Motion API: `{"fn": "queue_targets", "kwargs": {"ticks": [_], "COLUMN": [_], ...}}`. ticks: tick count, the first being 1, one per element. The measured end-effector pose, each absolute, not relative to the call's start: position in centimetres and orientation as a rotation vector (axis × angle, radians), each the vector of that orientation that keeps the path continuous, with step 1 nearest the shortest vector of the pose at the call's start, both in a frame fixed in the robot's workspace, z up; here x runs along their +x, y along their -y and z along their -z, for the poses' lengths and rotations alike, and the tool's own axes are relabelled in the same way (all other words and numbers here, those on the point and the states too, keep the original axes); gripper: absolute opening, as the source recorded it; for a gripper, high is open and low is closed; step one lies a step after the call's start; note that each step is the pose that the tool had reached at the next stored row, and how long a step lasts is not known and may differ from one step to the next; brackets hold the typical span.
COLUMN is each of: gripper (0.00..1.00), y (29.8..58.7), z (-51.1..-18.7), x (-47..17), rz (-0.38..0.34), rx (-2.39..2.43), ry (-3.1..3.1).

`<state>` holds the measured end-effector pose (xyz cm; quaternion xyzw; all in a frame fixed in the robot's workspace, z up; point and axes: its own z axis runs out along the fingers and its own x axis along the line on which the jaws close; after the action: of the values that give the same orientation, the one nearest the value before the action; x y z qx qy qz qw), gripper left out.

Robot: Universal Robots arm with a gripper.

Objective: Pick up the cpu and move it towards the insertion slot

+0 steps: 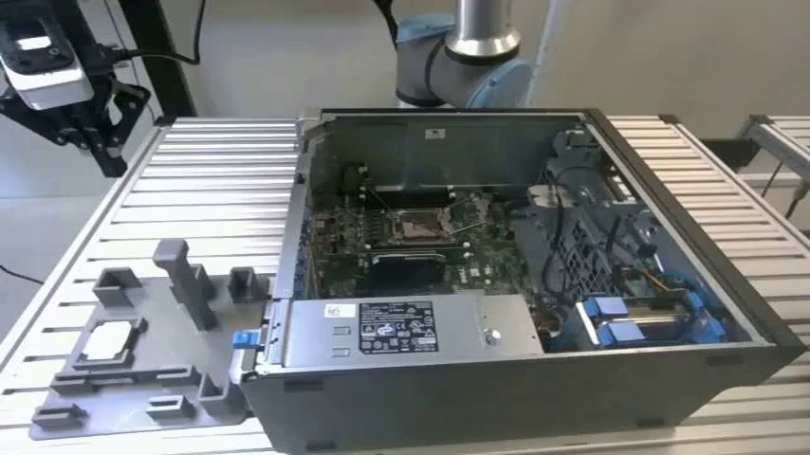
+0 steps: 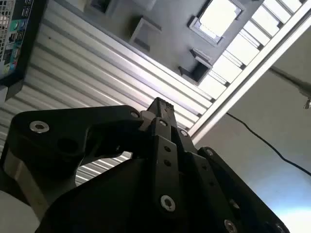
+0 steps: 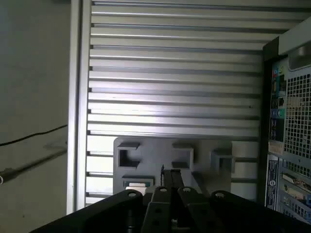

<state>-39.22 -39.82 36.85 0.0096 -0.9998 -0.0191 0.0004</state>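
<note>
The cpu (image 1: 108, 339) lay seated in the grey fixture (image 1: 127, 381) at the tabletop's (image 1: 190, 190) near edge. Farther back, the insertion slot (image 1: 418, 225) sat inside the open computer case (image 1: 506, 398). Beyond, the gripper (image 3: 171, 174) hung closed and empty, well apart from both.

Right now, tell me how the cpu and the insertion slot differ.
The cpu lies on the grey fixture outside the computer case; the insertion slot sits inside it. The cpu has a plain pale top; the slot has a silver frame around a tan centre. Both are small, square and flat.
</note>
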Motion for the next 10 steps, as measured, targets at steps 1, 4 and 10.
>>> {"fn": "queue_targets", "kwargs": {"ticks": [1, 4, 10], "gripper": [0.00, 0.00, 0.00], "y": [39.82, 39.82, 39.82], "z": [-36.85, -36.85, -36.85], "x": [-39.22, -39.22, -39.22], "rz": [0.060, 0.060, 0.060], "rx": [0.030, 0.030, 0.030], "ry": [3.140, 3.140, 3.140]}}
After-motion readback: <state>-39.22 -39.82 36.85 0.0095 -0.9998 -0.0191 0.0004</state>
